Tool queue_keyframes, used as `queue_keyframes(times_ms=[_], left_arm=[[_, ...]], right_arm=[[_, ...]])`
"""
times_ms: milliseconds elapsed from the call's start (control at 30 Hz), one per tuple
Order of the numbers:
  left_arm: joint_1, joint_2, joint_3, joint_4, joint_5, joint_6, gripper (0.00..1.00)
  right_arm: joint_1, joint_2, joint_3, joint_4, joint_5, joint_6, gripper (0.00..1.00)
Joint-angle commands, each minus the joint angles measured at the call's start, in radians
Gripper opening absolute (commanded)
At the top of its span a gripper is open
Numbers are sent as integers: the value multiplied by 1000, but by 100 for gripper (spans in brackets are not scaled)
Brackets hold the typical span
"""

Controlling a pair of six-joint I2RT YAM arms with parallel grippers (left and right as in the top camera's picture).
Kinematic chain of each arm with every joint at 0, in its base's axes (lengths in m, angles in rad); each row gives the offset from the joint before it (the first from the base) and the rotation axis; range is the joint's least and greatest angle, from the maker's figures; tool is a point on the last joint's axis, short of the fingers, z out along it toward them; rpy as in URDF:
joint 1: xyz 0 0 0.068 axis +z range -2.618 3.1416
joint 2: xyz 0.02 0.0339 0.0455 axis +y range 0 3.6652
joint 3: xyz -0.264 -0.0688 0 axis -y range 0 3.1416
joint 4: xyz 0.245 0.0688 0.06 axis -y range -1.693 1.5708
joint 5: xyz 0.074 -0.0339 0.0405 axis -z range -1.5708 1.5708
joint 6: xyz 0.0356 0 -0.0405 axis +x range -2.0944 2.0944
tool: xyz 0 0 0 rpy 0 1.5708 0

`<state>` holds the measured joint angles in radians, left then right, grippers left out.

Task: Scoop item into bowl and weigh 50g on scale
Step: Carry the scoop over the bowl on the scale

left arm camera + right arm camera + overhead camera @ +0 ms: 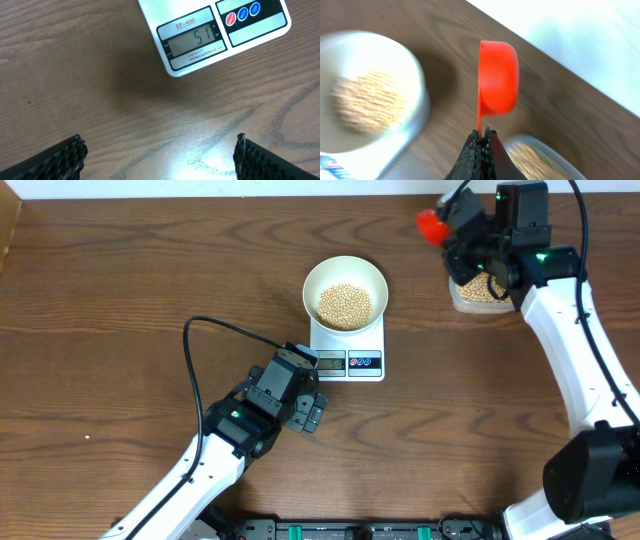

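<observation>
Near the middle of the wooden table (120, 300), the white bowl (312, 280) sits on the platform of the digital kitchen scale (347, 348) and covers its far part, with the display and buttons left clear toward the robot. A heap of soybeans (344, 305) lies in the bottom of the bowl. From the left wrist the scale's LCD display (192, 41) reads 51, with a red button (231, 19) and two blue ones beside it. The left gripper (310, 385) hovers low over bare wood just beside the display corner of the scale, its jaws spread wide and empty; its two ribbed fingertips (65, 157) show far apart at the lower edge of that view. At the far right, the right gripper (470, 225) has its jaws pressed tight on the thin handle of a red measuring scoop (431, 225), held in the air well apart from the bowl. Directly under that arm stands a clear plastic tub (480, 292) holding more soybeans. Seen from the right wrist, the scoop's cup (497, 75) shows only its outside, so its contents cannot be told, and the bowl appears blurred at the left.
</observation>
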<state>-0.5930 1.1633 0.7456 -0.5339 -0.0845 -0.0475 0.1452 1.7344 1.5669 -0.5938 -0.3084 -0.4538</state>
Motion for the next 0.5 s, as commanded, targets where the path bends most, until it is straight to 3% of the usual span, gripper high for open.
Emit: queue_keyframes(times_ms=[0, 300, 467], left_arm=[[-3, 6, -5, 1, -3, 14, 96], [-3, 6, -5, 1, -3, 14, 96], [-3, 6, -5, 1, -3, 14, 96]], right_arm=[[47, -16, 23, 2, -280, 12, 1], [157, 71, 19, -23, -330, 39, 1], [189, 114, 19, -20, -233, 38, 1]])
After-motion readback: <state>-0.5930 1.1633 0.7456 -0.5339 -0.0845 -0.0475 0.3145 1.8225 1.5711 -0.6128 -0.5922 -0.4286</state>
